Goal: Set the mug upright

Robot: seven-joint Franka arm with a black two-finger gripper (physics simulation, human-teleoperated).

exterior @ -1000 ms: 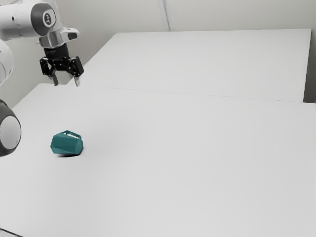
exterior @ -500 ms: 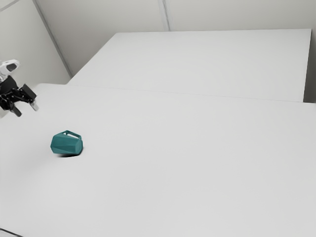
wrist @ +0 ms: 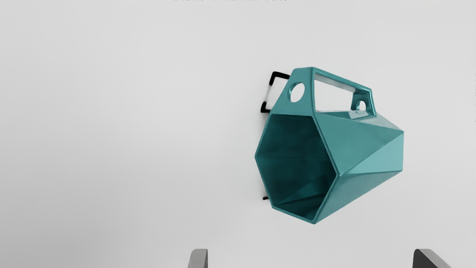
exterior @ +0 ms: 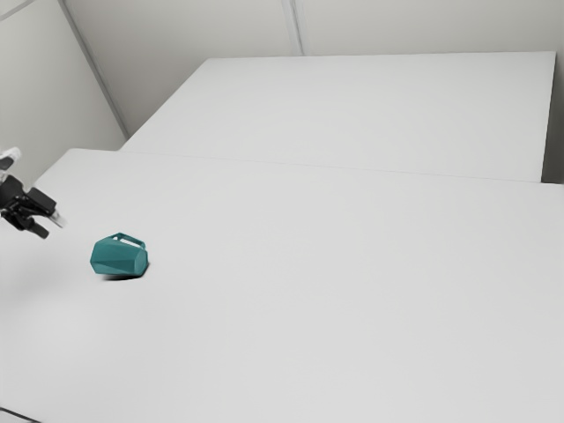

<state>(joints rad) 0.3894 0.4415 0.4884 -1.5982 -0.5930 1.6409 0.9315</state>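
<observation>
Teal mug [exterior: 119, 256] lies on its side on the white table [exterior: 352, 291], handle [wrist: 342, 80] uppermost, mouth toward the exterior view's left. Gripper [exterior: 53, 227] near it but clear, fingers wide apart, nothing held. Likely light, stiff, perhaps slick on the facets; fragility uncertain. Best hold: probably across the body walls near the rim; the thin handle might pivot.

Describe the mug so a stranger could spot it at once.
Find the broad white table, toward the exterior view's left, where the open fingers hover. Near them, a teal, faceted mug lies on its side. Its color and angular handle set it apart from those gray fingers.
</observation>
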